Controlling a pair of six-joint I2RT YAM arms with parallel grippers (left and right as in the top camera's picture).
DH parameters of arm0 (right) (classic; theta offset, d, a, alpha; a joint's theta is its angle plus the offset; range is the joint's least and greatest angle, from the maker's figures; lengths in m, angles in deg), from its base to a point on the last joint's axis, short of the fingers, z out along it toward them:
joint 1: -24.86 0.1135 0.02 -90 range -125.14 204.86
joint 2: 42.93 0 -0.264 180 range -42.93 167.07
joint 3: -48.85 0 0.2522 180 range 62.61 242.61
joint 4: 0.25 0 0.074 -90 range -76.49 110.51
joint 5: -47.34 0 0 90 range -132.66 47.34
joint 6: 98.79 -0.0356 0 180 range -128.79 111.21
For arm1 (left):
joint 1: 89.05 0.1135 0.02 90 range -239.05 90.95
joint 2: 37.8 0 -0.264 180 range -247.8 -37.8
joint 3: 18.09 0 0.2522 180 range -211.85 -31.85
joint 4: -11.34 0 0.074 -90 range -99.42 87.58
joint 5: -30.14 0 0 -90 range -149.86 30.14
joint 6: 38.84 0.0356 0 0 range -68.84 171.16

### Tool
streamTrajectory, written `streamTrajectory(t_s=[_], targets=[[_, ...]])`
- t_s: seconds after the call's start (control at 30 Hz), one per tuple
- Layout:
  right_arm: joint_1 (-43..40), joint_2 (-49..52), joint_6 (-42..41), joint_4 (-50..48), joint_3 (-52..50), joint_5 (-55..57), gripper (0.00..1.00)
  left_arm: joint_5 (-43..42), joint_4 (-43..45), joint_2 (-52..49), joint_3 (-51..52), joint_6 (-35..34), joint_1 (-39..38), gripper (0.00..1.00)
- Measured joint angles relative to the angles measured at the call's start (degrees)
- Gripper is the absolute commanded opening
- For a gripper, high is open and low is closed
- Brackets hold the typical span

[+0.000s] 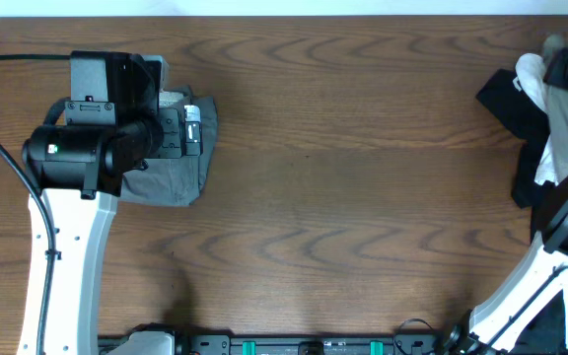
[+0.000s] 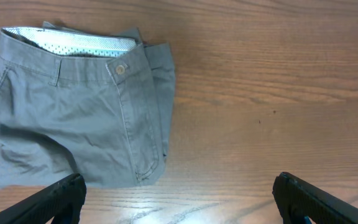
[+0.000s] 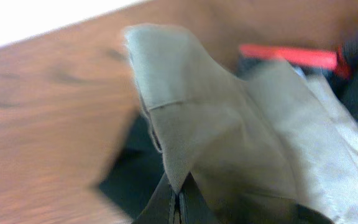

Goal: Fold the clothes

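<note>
Pinching khaki garment [image 3: 229,143]: right hand [image 3: 178,206]; left hand [image 2: 182,200] spread above grey shorts [image 2: 73,112].

The left gripper [image 2: 179,202] is hanging with jaws spread wide, its arm [image 1: 67,237] stretched forward; the right gripper [image 3: 178,208] is pinching the clothes [image 3: 229,124], jaws tight together

Overhead view looks straight down on the whole table [image 1: 363,148]. Left wrist view looks down closely on grey shorts [image 2: 73,106], also seen overhead at left. Right wrist view sits tight against khaki cloth [image 3: 241,143].
</note>
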Motion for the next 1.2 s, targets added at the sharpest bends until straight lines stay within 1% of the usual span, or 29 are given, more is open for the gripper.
streamTrajectory(t_s=[0.17, 0.23, 0.37, 0.5, 0.63, 0.87, 0.93, 1.03, 1.07, 1.13, 1.2], targets=[[3.54, -13.97, -0.63, 1.38, 0.09, -7.06, 0.01, 0.0, 0.0, 0.0, 0.0, 0.0, 0.0, 0.98], [8.13, -21.0, -0.76, 3.48, 1.68, -9.86, 0.01, 0.02, 0.0, 0.0, 0.0, -0.02, 0.0, 0.98], [17.2, -25.49, -0.79, 7.85, 3.26, -12.52, 0.01, 0.02, 0.02, 0.13, 0.0, 0.0, 0.02, 0.98], [27.19, -23.65, -0.79, 12.33, 2.71, -13.92, 0.01, 1.44, -0.02, 1.55, 0.0, -0.02, 0.0, 0.98], [36.85, -17.33, -0.85, 15.93, 0.52, -13.79, 0.02, 4.09, -0.02, 4.46, 0.0, 0.0, 0.0, 0.98], [50.75, -7.32, -0.85, 18.95, -0.48, -14.25, 0.08, 5.9, -2.38, 7.72, -0.02, 0.0, 0.0, 0.98], [55.04, -5.62, 0.39, 18.95, -0.52, -15.63, 0.12, 6.05, -3.54, 7.19, -0.02, 0.0, 0.0, 0.98], [60.76, -4.74, 3.41, 18.86, -0.57, -17.64, 0.28, 6.05, -4.7, 5.79, -0.02, 0.0, 0.0, 0.98], [62.73, -4.74, 4.55, 19.04, -0.57, -17.9, 0.28, 6.03, -5.05, 5.16, -0.02, 0.0, 0.0, 0.98], [65.94, -4.81, 6.1, 19.37, -0.55, -17.18, 0.33, 6.05, -5.51, 3.91, -0.02, -0.02, 0.0, 0.98], [67.65, -4.81, 6.47, 20.13, -0.55, -15.72, 0.42, 6.03, -5.55, 2.82, -0.02, 0.0, 0.02, 0.98]])
